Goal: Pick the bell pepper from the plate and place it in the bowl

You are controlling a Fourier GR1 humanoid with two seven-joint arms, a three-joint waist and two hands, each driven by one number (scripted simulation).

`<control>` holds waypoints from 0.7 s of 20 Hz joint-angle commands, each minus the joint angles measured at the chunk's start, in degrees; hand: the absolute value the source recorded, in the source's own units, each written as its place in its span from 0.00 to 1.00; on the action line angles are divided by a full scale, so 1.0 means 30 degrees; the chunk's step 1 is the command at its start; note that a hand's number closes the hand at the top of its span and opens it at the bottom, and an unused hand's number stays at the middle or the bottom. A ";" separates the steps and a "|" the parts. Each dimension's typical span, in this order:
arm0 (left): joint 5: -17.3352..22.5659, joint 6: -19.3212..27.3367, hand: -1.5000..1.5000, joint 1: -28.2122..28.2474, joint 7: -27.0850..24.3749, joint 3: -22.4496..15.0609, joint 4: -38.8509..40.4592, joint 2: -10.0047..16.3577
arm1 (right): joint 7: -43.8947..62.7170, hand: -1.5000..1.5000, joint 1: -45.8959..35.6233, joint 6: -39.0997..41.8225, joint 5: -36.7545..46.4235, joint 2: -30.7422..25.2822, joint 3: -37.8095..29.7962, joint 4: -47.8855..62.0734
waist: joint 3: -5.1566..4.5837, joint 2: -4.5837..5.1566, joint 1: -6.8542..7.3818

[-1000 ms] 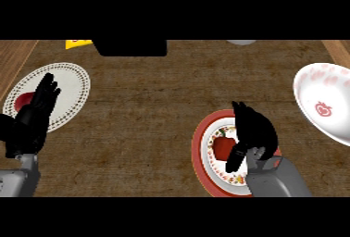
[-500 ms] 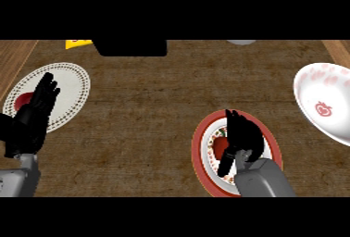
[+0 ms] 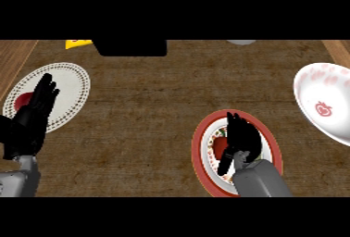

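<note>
Brown wooden counter top [image 3: 150, 139] fills most of the view. At the far right sits the big white bowl with red marks [image 3: 309, 90], the place where the pepper must go. The round plate with a red rim [image 3: 199, 152] lies near the middle right, well apart from the bowl. A white plate with a dotted edge [image 3: 77, 78] lies at the left.

The robot's right hand [image 3: 240, 139] is over the red-rimmed plate. Its fingers look stretched out, not curled, so it holds nothing. The robot's left hand [image 3: 34, 118] rests open at the left edge, fingers up, partly over the dotted plate.

The small red bell pepper [image 3: 219, 147] lies on the red-rimmed plate, just beside the right hand, on its thumb side. The hand hides part of it.

The step now seems to be the grab. To do it well, the hand should come down with the pepper between thumb and fingers, then close around it. It should lift straight up, so the plate does not slide. Then it should swing right to the bowl.
</note>
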 commanded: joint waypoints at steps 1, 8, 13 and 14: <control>-0.0586 0.0096 0.50 -0.1613 0.0810 0.0164 0.1141 -0.0216 | 0.1227 0.00 -0.1598 -0.0134 -0.0627 0.0162 -0.0526 0.1714 | -0.0002 0.0021 -0.0032; -0.0853 -0.0158 0.50 -0.0260 0.0893 0.0081 -0.0710 -0.1112 | -0.2355 1.00 -0.1288 -0.1649 -0.0709 -0.0032 -0.0897 0.3510 | 0.0001 -0.0002 0.0006; -0.0779 -0.0828 0.50 -0.0821 -0.0832 0.0979 0.1667 -0.0846 | -0.2140 1.00 -0.1070 -0.3169 -0.0960 0.0153 0.0376 0.4091 | -0.0004 0.0012 -0.0023; -0.0897 -0.0782 0.50 -0.1231 0.0049 0.0864 0.1082 -0.0709 | -0.3048 1.00 -0.2291 -0.4125 -0.0767 0.0152 -0.0348 0.6122 | 0.0001 0.0029 0.0047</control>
